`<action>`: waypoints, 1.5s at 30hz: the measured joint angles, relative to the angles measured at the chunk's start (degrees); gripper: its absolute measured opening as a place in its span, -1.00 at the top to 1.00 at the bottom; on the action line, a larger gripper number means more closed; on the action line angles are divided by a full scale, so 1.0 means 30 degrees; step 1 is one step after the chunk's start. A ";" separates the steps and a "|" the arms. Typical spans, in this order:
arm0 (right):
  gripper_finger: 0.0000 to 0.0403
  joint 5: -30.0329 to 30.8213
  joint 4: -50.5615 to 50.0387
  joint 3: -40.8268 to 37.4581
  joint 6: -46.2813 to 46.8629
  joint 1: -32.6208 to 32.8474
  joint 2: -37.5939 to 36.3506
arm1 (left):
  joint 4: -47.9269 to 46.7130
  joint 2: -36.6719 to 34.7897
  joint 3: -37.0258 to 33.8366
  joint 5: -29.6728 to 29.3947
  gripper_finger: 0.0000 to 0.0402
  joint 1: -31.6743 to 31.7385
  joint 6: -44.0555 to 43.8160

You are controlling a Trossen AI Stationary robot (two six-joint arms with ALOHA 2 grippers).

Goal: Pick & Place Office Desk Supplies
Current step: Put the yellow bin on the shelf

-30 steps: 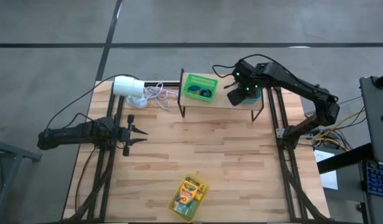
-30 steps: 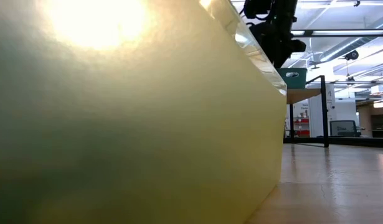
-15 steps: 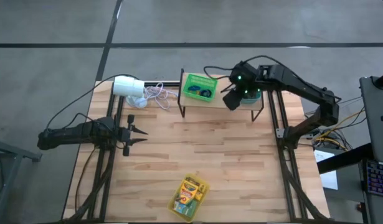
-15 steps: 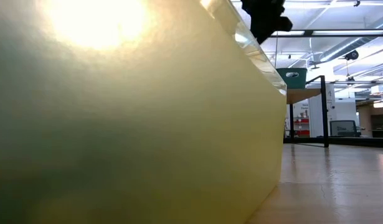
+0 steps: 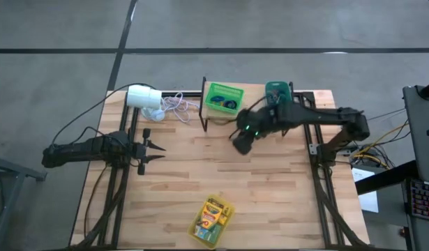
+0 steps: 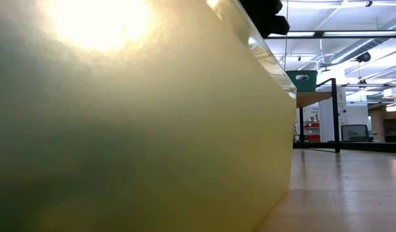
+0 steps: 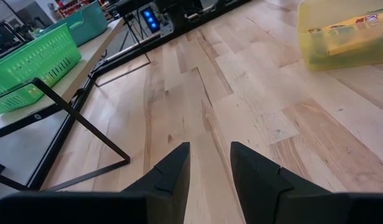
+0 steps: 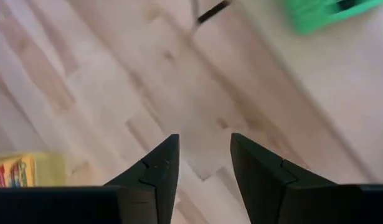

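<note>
We see the wooden bench (image 5: 270, 195) carrying, at its far edge, a low raised shelf (image 5: 259, 113) on thin dark legs, and on that shelf two containers: one green basket (image 5: 224, 98) toward the shelf's left end, with dark and blue loops (image 5: 221, 102) lying in it that we cannot count, and one teal bin (image 5: 277, 89) toward its right end, whose contents we cannot make out. Near the bench's front edge, about midway along, lies one clear yellow tub (image 5: 213, 221) holding crayon boxes (image 5: 214, 213); we can tell at least one yellow-and-green box, no exact count. In the low view this tub's wall fills nearly the whole picture and hides most of the bench. At the far left corner one white cylinder (image 5: 143, 96) lies on its side with a thin white cord (image 5: 174, 104) coiled beside it. The left gripper (image 7: 208, 167) hovers over the left edge of the bench, jaws a little apart and gripping nothing. The right gripper (image 8: 203, 163) hangs over bare wood just in front of the shelf, jaws spread with nothing between them.
</note>
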 joint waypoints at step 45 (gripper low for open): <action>-0.20 -0.2627 0.6953 -0.0087 0.1821 0.7098 0.7494 | 0.0007 -0.0004 0.0000 -0.0002 0.41 -0.0004 0.0055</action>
